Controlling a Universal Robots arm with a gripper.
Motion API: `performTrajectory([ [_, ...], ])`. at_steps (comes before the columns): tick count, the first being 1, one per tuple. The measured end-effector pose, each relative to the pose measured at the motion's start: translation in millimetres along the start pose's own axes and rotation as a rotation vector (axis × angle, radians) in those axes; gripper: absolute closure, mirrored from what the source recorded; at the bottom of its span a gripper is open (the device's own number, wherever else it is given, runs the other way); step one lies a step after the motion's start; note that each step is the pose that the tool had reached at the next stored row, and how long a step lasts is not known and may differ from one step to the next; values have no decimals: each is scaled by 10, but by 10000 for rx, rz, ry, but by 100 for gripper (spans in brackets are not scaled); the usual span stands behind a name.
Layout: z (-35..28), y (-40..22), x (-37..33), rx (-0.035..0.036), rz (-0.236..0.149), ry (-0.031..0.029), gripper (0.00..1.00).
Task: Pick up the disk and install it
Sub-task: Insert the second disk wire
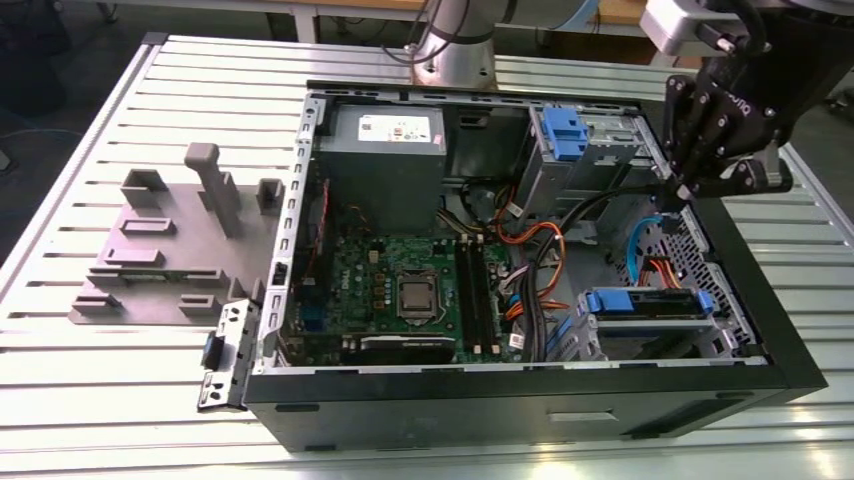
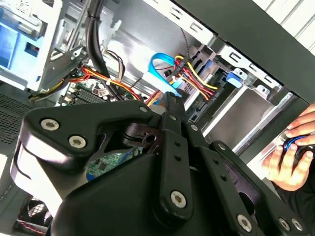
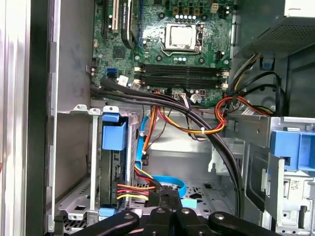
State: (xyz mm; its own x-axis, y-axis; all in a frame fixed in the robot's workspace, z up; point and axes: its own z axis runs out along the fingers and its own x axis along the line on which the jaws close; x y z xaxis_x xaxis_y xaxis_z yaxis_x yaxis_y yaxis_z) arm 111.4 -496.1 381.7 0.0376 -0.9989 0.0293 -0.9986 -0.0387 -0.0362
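- Gripper [image 1: 671, 195]: hangs over the open computer case [image 1: 747, 385], above the side at the exterior view's right, between the two drive bays. In both wrist views its fingers [image 3: 158, 198] meet at the tips, clenched together with nothing between them.
- Disk [image 1: 647, 305]: sits inside the metal drive cage [image 1: 587, 335] at the case's near corner on the exterior view's right, its blue carrier rail facing up. In the first wrist view the disk [image 3: 114, 136] stands slotted in the cage, with a red, yellow and black cable bundle [image 3: 132, 189] running to it.
- Gripper and disk are apart; the fingertips point into the bare case floor beside the cage, near a looped blue data cable [image 3: 170, 183].
- Motherboard [image 1: 400, 285]: lies flat in the case, with the processor socket [image 3: 183, 35] exposed.
- Power supply [image 1: 384, 135]: grey box in the far corner of the case.
- Grey slotted stand [image 1: 174, 250]: rests on the slatted table [image 1: 80, 400], beside the case at the exterior view's left.
- A person's hand [image 2: 290, 152] appears in the second wrist view, beyond the case wall.
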Motion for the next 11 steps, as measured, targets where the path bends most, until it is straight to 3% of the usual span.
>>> performTrajectory([
  [2, 4, -3, -6, -32, -2, 32, 89],
  [4, 13, -4, -12, -42, -5, 142, 89],
  [7, 23, -5, -20, -50, -16, 361, 89],
  [10, 32, -4, -31, -57, -20, 540, 76],
  [11, 34, -5, -35, -58, -23, 579, 76],
])
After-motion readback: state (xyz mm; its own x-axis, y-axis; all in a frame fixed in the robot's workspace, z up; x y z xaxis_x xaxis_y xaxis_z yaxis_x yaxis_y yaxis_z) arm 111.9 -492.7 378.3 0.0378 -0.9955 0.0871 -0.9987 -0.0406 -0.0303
